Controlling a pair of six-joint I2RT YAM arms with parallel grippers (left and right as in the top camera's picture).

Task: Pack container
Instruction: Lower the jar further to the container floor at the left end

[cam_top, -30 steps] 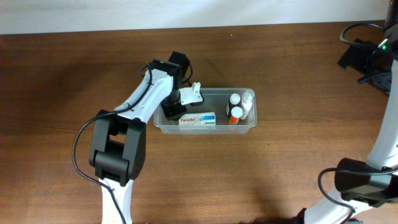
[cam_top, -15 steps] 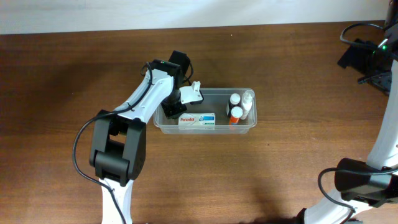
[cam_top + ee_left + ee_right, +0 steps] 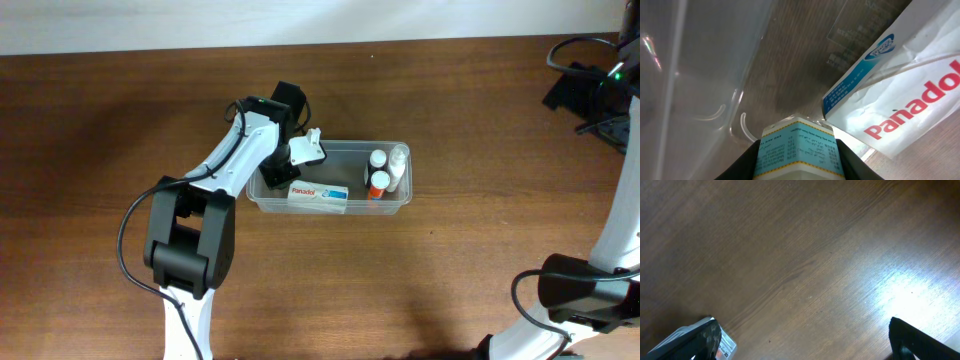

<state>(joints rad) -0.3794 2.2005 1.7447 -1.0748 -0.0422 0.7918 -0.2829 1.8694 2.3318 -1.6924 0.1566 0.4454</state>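
Observation:
The container (image 3: 330,208) is a clear rectangular tub in the middle of the table. Inside lie a white Panadol box (image 3: 318,196) along the front wall and small bottles (image 3: 385,170) at the right end, one with an orange body. My left gripper (image 3: 275,178) reaches down into the tub's left end. In the left wrist view it (image 3: 797,167) is shut on a small bottle with a light blue label (image 3: 797,145), close to the tub's floor and beside the Panadol box (image 3: 900,85). My right gripper (image 3: 800,340) is open and empty over bare wood.
The tub's clear wall (image 3: 700,75) stands close on the left of the held bottle. The right arm (image 3: 620,220) runs along the table's right edge, with black gear (image 3: 585,90) at the back right corner. Brown wooden table all round.
The Panadol box has turned slightly, its right end now a little lower. My left gripper has shifted very little inside the tub. The right arm has not moved.

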